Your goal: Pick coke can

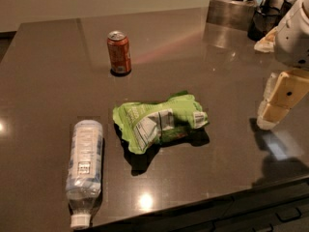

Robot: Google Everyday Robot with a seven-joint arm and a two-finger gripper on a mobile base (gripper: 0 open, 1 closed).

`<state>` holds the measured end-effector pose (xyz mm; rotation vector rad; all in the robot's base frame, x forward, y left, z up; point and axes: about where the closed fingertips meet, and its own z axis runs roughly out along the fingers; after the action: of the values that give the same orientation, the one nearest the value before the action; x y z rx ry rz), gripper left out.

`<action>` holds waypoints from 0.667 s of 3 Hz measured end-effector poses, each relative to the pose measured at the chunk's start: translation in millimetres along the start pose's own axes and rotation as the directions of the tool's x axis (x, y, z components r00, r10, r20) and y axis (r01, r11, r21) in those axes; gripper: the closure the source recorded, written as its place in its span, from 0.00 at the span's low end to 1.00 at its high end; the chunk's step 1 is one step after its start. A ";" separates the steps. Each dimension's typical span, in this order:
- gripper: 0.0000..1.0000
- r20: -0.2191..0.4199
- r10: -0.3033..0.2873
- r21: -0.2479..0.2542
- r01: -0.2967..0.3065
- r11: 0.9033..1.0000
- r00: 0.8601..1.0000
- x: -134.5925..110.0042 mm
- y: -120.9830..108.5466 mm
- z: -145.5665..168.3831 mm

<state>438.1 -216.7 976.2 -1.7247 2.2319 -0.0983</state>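
Note:
The coke can (119, 52) is orange-red with a silver top and stands upright on the dark countertop (203, 71), at the back left of centre. My gripper (271, 111) hangs at the far right edge of the view, well above the counter, with cream-coloured fingers (282, 96) pointing down. It is far to the right of the can and nearer the front edge, with nothing in it that I can see.
A crumpled green snack bag (159, 120) lies in the middle of the counter. A clear water bottle (85, 168) with a white cap lies on its side at the front left. Containers and a metal box (231, 11) stand at the back right.

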 end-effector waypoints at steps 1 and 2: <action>0.00 0.000 0.000 0.000 0.000 1.000 1.000 0.0 0.0 0.0; 0.00 0.011 0.006 -0.008 -0.006 1.000 1.000 -4.6 -3.7 2.0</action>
<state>443.2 -213.0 976.2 -1.7182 2.2322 -0.0786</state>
